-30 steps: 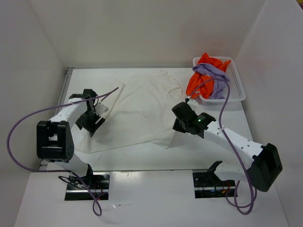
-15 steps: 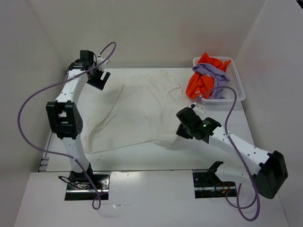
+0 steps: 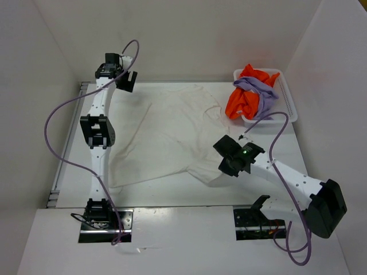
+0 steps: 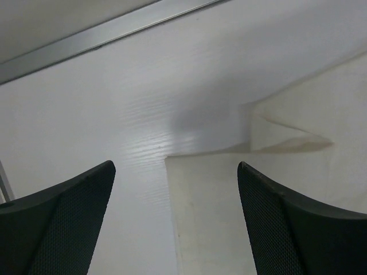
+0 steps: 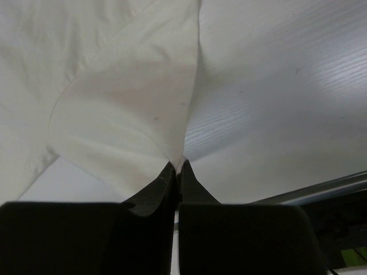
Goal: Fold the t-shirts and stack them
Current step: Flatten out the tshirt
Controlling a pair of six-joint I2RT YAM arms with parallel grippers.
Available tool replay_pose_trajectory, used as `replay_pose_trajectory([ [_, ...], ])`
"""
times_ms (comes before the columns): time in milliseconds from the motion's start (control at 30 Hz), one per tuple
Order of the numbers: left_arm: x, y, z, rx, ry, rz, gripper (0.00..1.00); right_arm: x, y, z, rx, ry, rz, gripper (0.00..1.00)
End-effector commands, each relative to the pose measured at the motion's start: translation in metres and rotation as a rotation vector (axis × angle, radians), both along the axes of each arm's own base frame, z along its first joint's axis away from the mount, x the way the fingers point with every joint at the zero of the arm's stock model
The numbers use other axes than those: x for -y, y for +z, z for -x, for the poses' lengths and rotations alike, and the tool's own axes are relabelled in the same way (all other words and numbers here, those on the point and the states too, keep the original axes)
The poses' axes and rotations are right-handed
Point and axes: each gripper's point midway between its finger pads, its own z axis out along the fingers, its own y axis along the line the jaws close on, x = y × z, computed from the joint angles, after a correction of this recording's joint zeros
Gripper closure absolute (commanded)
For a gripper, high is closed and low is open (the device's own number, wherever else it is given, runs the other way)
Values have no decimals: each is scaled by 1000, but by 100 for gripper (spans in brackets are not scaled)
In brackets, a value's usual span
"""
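Only the right wrist view shows the right gripper (image 5: 176, 166) clamped on the white t-shirt (image 5: 114, 80) edge. The left gripper (image 4: 175, 166) is released, with its fingers at the lower corners.

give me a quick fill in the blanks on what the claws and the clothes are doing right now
1. The right claw is ___ on an edge of the white t-shirt.
2. The left claw hangs ___ over a far corner of that shirt.
3. In the basket, next to the orange garment, the other garment is ___.

Missing words: shut; open; purple
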Motion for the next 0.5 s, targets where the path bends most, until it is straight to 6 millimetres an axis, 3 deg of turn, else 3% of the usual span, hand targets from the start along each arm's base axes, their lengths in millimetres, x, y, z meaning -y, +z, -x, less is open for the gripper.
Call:
replay_pose_trajectory([
  [0, -34, -19, 4, -47, 119, 13, 8, 7, 4, -2, -8, -57, 58, 100],
  [167, -41, -45, 14, -120, 108, 36, 18, 9, 2, -7, -25, -43, 119, 100],
  [300, -33, -83, 33, -239, 51, 51, 20, 11, 3, -10, -22, -46, 133, 100],
  [467, -22, -107, 43, -304, 2, 91, 30, 10, 0, -8, -29, -36, 130, 100],
])
